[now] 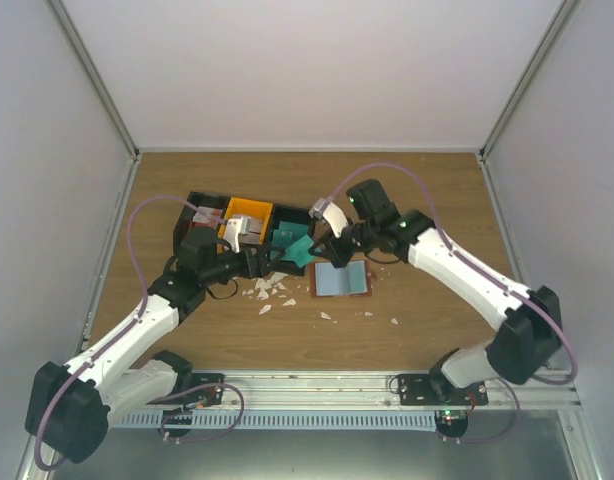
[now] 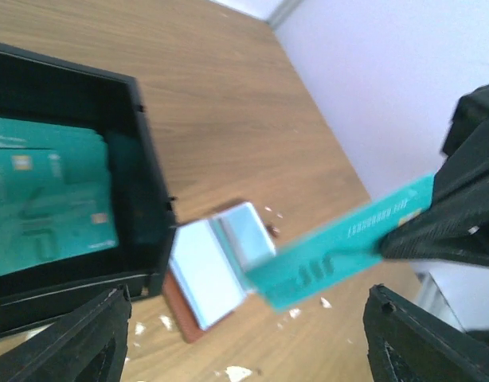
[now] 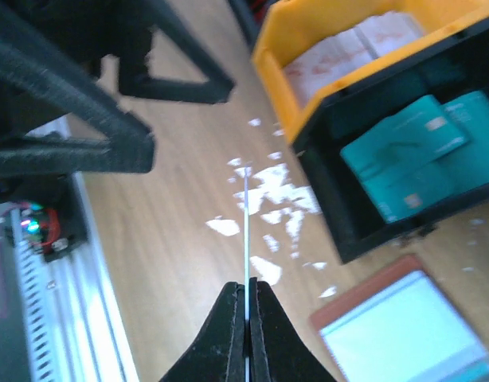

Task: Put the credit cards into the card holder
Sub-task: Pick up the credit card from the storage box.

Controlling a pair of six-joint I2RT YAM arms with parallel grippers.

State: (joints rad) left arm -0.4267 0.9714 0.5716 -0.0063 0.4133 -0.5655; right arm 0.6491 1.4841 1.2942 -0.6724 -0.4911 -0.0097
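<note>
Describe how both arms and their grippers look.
The left arm and right arm each have white links, black joints and a looping mauve cable. The left gripper and right gripper are black, with tapered fingers.

**Plastic, leather-look and wood grain**

The desk [image 1: 237, 180] has a brown wood-grain face, smooth with a low sheen, and is littered with matt, rough-edged white scraps [image 3: 268, 187]. The card holder [image 1: 342, 280] shows a matt, reddish-brown, leather-like border around pale, smooth, faintly shiny inner panels. The teal card [image 2: 340, 247] is thin, smooth plastic with pale print, like the teal cards [image 2: 45, 199] lying in the matt black plastic bin [image 2: 149, 183]. The orange bin [image 3: 308, 32] is smooth plastic with a slight sheen. The right gripper [image 3: 246, 290] is matt black plastic, the right arm [image 1: 457, 265] has smooth white shells, and the rail [image 1: 317, 385] looks like pale brushed metal.
</note>
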